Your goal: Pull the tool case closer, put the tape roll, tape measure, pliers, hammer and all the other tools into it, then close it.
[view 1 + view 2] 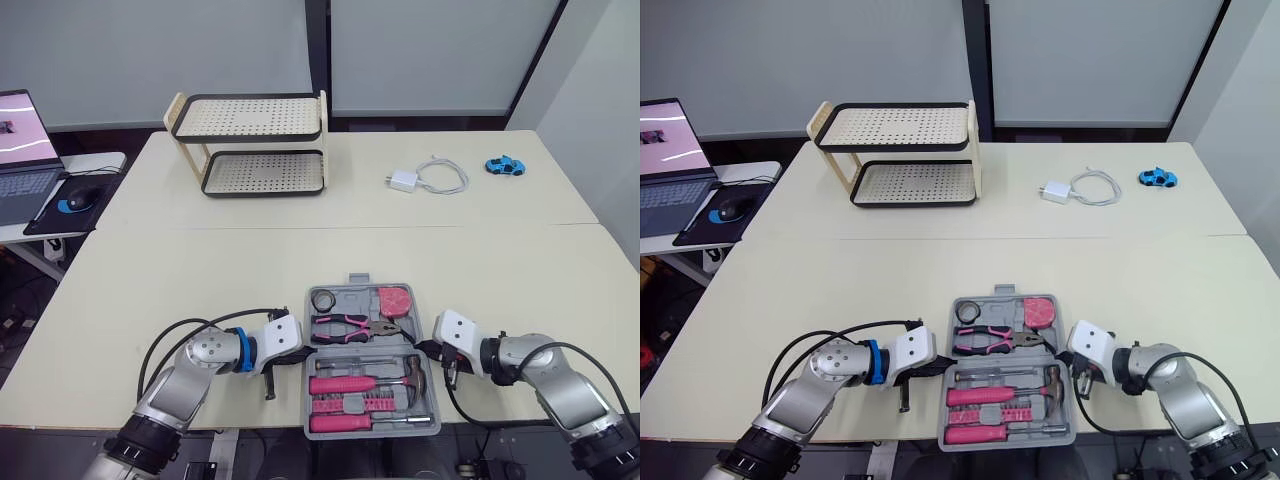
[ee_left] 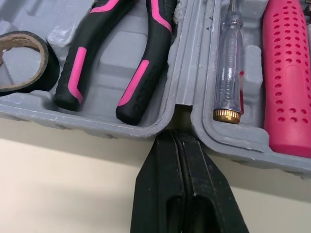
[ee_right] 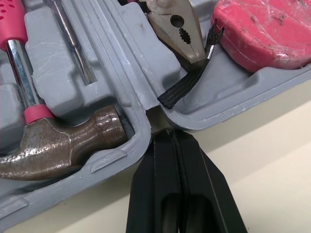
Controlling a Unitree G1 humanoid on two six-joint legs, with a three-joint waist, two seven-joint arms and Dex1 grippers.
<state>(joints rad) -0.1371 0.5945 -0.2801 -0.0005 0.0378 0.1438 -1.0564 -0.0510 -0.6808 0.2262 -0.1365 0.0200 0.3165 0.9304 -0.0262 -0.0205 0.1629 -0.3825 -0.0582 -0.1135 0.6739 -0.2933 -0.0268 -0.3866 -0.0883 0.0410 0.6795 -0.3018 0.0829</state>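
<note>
The grey tool case (image 1: 432,402) lies open at the table's near edge. Its far half holds the black tape roll (image 1: 323,299), the pink tape measure (image 1: 394,300) and the pink-and-black pliers (image 1: 350,327). The near half holds the hammer (image 1: 372,383), a clear-handled screwdriver (image 2: 228,63) and other pink tools. My left gripper (image 2: 178,141) is shut, its tip at the hinge notch on the case's left side. On the right side, my right gripper (image 3: 167,138) is shut with its tip at the hinge notch, beside the hammer head (image 3: 63,150).
A two-shelf rack (image 1: 255,145) stands at the back left of the table. A white charger with cable (image 1: 425,178) and a blue toy car (image 1: 505,165) lie at the back right. A laptop (image 1: 22,150) and mouse (image 1: 80,197) sit on a side desk to the left.
</note>
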